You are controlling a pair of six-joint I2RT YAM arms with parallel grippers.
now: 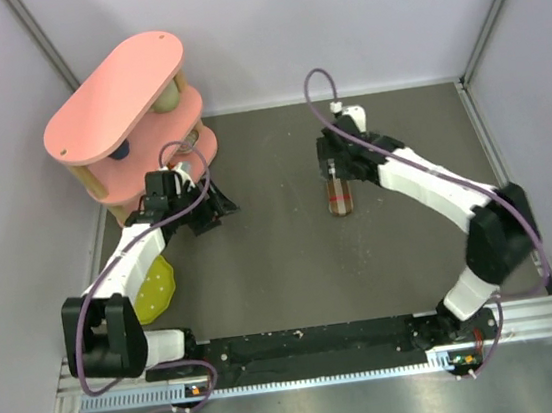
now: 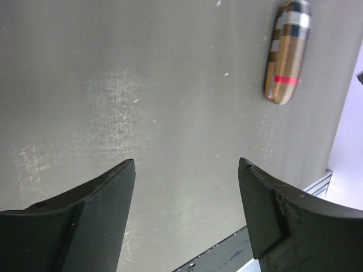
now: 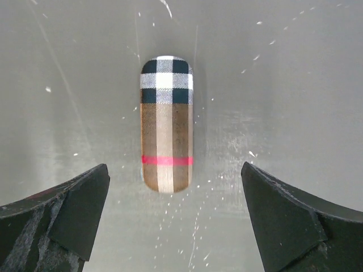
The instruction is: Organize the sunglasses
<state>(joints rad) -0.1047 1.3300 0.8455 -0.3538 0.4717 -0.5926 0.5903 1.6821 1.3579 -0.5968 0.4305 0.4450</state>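
two grippers face you, both with jaws apart and nothing in them. your left gripper [image 2: 187, 164] hangs over bare table [image 1: 285, 276], its fingers [image 2: 99, 209] spread moderately wide, close to the foot of the pink tiered stand [image 1: 113, 95] at the far left. your right gripper [image 3: 174, 168] stands at its widest over mid-table, the fingers well clear on either side of the brown plaid case [image 3: 166, 124]. that case lies flat and shut, its black-and-white checked end pointing away from the wrist camera and the red stripe near the fingers. where the sunglasses are you cannot tell from these views. a yellow object [image 1: 155, 287] sits by your left arm's elbow, partly hidden.
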